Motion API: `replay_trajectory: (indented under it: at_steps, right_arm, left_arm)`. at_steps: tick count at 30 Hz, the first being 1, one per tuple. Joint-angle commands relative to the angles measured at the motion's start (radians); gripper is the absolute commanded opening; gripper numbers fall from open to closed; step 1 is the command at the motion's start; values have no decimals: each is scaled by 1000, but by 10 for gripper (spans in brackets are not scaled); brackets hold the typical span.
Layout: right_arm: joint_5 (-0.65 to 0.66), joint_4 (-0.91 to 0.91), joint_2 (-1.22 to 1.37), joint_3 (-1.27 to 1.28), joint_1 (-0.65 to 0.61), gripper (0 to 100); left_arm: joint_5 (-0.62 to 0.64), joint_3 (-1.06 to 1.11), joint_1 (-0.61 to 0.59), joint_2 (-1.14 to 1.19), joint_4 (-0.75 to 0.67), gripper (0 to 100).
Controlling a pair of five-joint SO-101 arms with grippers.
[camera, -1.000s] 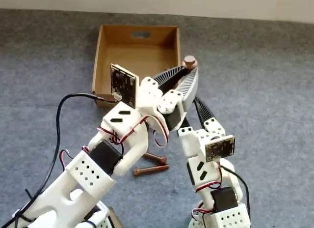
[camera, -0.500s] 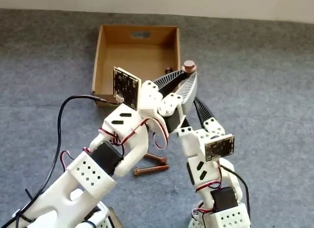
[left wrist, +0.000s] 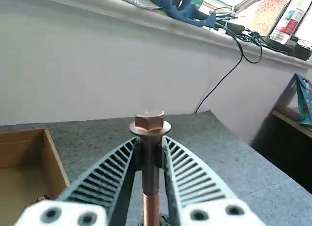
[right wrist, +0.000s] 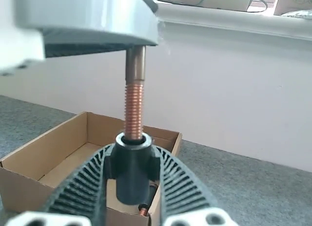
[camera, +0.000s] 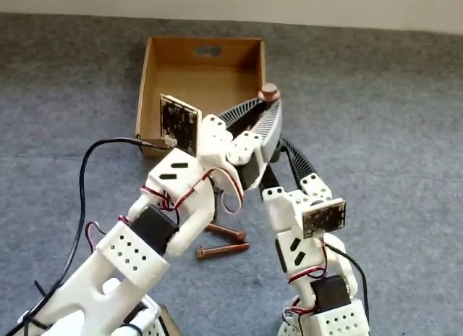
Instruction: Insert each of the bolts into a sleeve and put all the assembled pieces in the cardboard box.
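Observation:
My left gripper (left wrist: 150, 143) is shut on a copper bolt (left wrist: 150, 124), held upright with its hex head above the fingertips. In the high view that bolt's head (camera: 268, 92) sits by the cardboard box's right wall (camera: 262, 68). My right gripper (right wrist: 132, 155) is shut on a black sleeve (right wrist: 132, 170) directly below. The bolt's threaded end (right wrist: 134, 111) goes into the sleeve's top opening. In the high view the right arm (camera: 304, 220) stands beneath the left arm (camera: 181, 198). Two loose bolts (camera: 223, 250) lie on the carpet between the arms.
The cardboard box (right wrist: 53, 150) is open at the top, just beyond the sleeve; a copper bolt tip (right wrist: 145, 206) shows inside it near the wall. Grey carpet (camera: 376, 119) covers the table. A black cable (camera: 83, 198) runs along the left arm.
The left gripper with the bolt dipped a little, then shifted left toward the box's right wall. The right arm has kept still.

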Motion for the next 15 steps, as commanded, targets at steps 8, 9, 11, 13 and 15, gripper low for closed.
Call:
replay_trajectory:
  at_steps: [8, 9, 11, 13, 15]
  right_arm:
    - [-6, -22, -7, 65, 12, 5]
    - [-6, -22, -7, 65, 12, 5]
    - [-6, -22, -7, 65, 12, 5]
    - [-6, -22, -7, 65, 12, 5]
    - [-6, -22, -7, 65, 12, 5]
  left_arm:
    - [0, -44, -58, -12, -14, 8]
    - [0, -44, -54, -12, -14, 8]
    - [0, -38, -48, -12, -14, 8]
    - [0, -36, -45, -12, -12, 8]
    - [0, -36, -28, -8, -5, 8]
